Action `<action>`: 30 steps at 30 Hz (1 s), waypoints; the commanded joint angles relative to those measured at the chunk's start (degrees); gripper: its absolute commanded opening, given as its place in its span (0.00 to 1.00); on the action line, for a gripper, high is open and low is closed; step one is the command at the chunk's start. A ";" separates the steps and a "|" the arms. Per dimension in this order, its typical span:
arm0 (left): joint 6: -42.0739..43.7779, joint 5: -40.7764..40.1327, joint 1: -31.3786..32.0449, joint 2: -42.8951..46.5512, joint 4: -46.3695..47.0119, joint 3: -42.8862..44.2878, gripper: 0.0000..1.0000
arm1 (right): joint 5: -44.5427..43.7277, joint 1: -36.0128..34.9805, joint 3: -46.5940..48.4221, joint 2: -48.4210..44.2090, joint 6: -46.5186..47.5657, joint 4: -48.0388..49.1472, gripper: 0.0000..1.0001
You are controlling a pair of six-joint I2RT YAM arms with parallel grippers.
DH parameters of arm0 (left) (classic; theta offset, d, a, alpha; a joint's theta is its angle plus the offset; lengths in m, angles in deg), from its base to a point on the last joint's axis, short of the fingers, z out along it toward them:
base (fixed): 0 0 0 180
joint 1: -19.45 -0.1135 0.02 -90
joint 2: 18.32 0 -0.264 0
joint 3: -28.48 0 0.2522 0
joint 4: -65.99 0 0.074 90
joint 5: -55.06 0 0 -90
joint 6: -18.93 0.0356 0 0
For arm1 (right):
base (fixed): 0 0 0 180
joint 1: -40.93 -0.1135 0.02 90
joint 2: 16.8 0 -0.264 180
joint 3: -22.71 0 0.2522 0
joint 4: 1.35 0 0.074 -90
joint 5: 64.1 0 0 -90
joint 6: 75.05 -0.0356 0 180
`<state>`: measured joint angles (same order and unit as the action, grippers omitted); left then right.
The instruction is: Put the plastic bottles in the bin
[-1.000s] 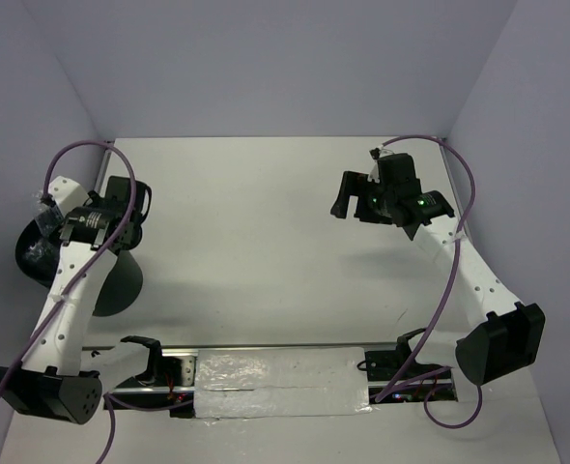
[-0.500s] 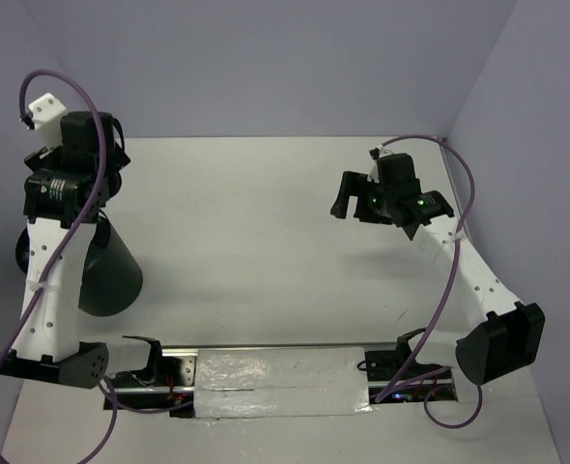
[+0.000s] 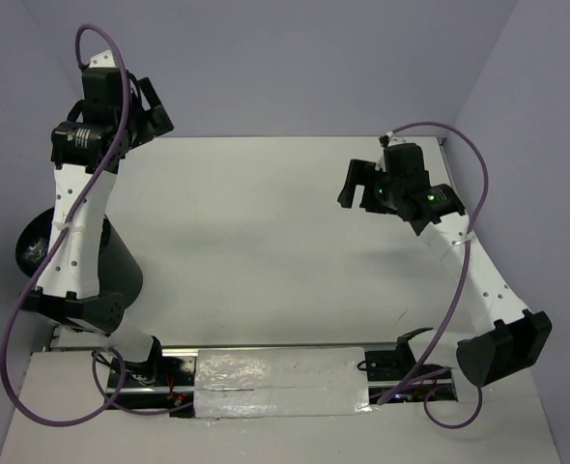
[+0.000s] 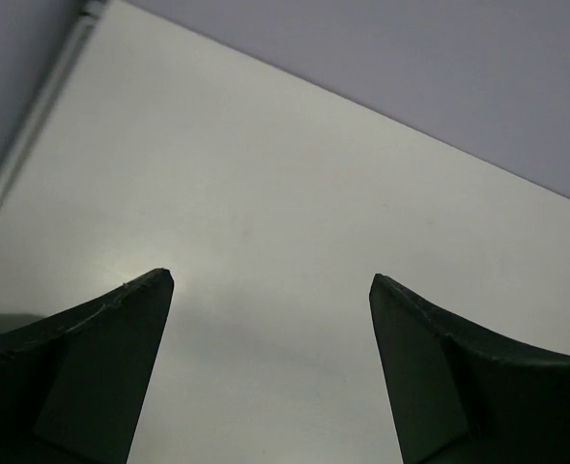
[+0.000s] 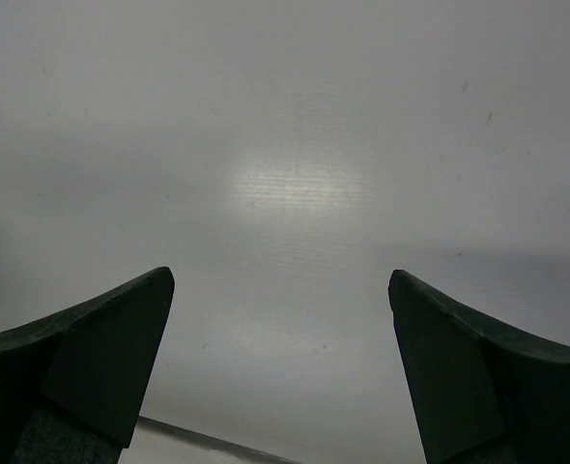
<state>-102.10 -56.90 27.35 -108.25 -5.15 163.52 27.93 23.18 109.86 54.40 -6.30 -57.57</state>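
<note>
The bin is a black tapered wastebasket at the table's left edge, standing upright with its mouth facing up. My left arm covers part of it. No plastic bottles show plainly; the bin's inside is dark. My left gripper is raised high near the back left corner, well above and behind the bin. Its jaws are open and empty over bare table in the left wrist view. My right gripper hovers over the table's right half, open and empty, as its wrist view also shows.
Purple-grey walls enclose the white table at the back and on both sides. A taped mounting rail with cables runs along the near edge between the arm bases.
My left arm has lifted from the bin's mouth, up and back toward the far wall, and its jaws have spread wider. The right arm has shifted only slightly.
</note>
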 commanded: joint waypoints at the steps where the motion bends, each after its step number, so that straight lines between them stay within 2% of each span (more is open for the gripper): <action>1: 4.39 20.23 -0.08 1.95 10.96 -1.21 0.96 | -5.35 -0.43 7.02 -4.31 1.92 -2.10 1.00; 4: 6.15 29.47 0.01 2.13 15.28 -2.27 0.97 | -8.61 -0.43 11.42 -5.63 3.85 -4.12 1.00; 8: 8.78 35.40 1.32 1.07 16.34 -0.69 0.97 | -13.70 -0.44 16.95 -7.65 7.53 -4.83 1.00; 12: 11.95 35.23 3.26 2.74 18.79 -3.49 0.97 | -20.99 -0.52 20.47 -8.71 10.44 -4.13 1.00; 15: 12.66 35.49 3.70 4.32 21.26 -5.60 0.98 | -22.93 -0.52 22.68 -8.71 12.55 -3.34 1.00; 26: 14.33 33.91 3.70 4.68 21.61 -5.08 0.99 | -23.29 -0.52 23.03 -11.78 12.29 4.48 1.00; 30: 14.59 33.47 3.70 5.03 20.91 -5.70 0.99 | -26.27 -0.44 23.99 -11.87 9.40 3.17 1.00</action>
<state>-89.05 -23.52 31.17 -105.76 13.47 157.79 4.73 23.18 131.93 43.65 4.91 -57.00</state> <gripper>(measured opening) 0.984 0.996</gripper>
